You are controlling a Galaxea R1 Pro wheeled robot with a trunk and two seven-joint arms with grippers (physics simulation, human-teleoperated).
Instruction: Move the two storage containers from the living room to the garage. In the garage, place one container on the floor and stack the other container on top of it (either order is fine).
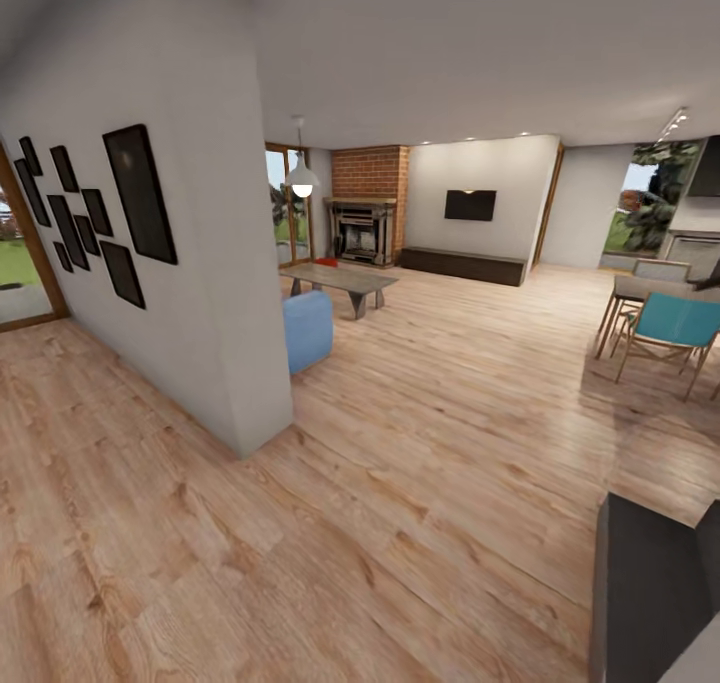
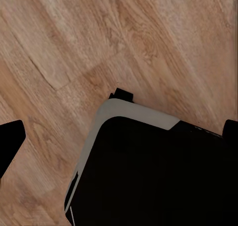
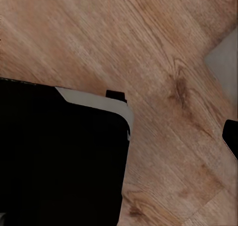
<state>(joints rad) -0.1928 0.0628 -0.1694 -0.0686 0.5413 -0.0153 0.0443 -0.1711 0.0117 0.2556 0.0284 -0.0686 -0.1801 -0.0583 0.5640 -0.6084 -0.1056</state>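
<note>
I look into the living room (image 1: pixel 430 363), which has a light wood plank floor, a dark fireplace (image 1: pixel 362 231) under red brick, and wood-framed glass doors. A tiny red-orange shape (image 1: pixel 325 261) sits beyond the low coffee table (image 1: pixel 340 281). It may be one of the storage containers but is too small to tell. The garage is out of view. My left gripper (image 2: pixel 120 136) hangs open over the planks, its dark fingertips (image 2: pixel 10 142) at both sides of the left wrist view. My right gripper (image 3: pixel 119 136) holds nothing, and one of its fingertips (image 3: pixel 231 136) stands far out at the edge.
A white partition wall (image 1: pixel 215 293) hung with dark frames juts out at the left, with a blue pouf (image 1: pixel 308 330) behind it. A dining table and a teal chair (image 1: pixel 668 325) stand at the right. A dark cabinet (image 1: pixel 645 593) is close at the lower right. My black base (image 2: pixel 148 176) is below both wrists.
</note>
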